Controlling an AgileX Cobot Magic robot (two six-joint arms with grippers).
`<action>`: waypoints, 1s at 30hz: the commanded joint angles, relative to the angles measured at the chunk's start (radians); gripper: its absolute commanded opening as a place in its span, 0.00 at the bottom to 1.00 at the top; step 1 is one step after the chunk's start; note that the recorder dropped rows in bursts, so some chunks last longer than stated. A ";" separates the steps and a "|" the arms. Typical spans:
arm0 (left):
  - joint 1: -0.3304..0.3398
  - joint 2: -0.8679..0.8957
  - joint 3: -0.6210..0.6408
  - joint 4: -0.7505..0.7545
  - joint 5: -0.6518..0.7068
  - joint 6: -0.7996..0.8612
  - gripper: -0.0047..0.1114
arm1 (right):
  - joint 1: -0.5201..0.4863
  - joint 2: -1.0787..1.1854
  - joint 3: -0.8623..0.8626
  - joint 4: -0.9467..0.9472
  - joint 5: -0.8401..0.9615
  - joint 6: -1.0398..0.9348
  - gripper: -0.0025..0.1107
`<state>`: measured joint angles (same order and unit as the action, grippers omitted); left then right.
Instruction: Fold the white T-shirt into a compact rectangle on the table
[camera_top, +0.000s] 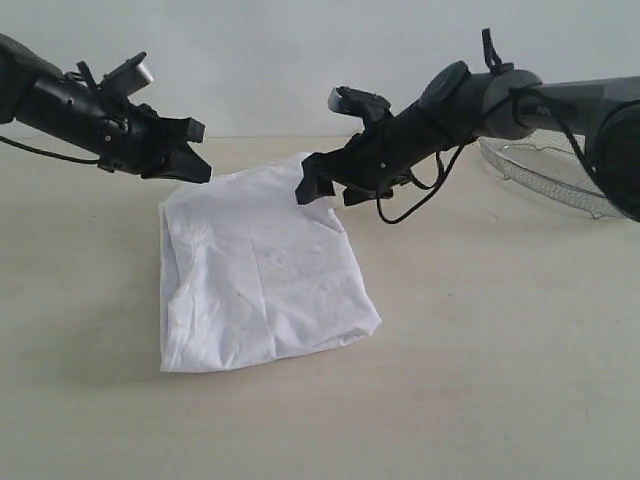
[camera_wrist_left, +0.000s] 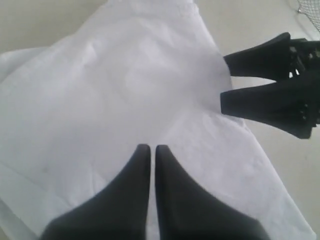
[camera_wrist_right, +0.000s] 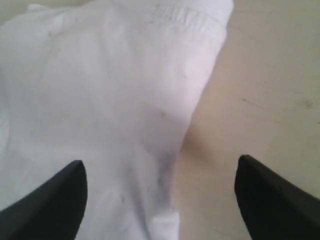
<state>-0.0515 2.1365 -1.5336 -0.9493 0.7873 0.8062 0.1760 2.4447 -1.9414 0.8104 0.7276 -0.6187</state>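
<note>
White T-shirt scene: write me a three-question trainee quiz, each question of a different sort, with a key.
1. True or false: the right gripper stands open above one edge of the white T-shirt.
2. Where is the wire-mesh basket? A: on top of the shirt. B: at the far right of the exterior view, apart from the shirt. C: held in a gripper.
3. Fill in: the left gripper is ___, with no cloth caught in it.
Key: 1 true; 2 B; 3 shut.
</note>
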 joint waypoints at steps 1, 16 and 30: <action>0.001 -0.047 0.011 0.025 0.061 -0.007 0.08 | -0.009 -0.088 -0.006 -0.203 0.074 0.100 0.64; -0.085 -0.048 0.180 0.025 -0.047 -0.007 0.08 | 0.053 -0.187 0.034 -0.301 0.494 0.091 0.02; -0.123 -0.054 0.388 -0.042 -0.030 0.013 0.08 | 0.101 -0.185 0.219 -0.353 0.414 0.086 0.02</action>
<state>-0.1684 2.0930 -1.1844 -0.9592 0.7719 0.7997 0.2787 2.2674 -1.7424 0.4711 1.1724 -0.5215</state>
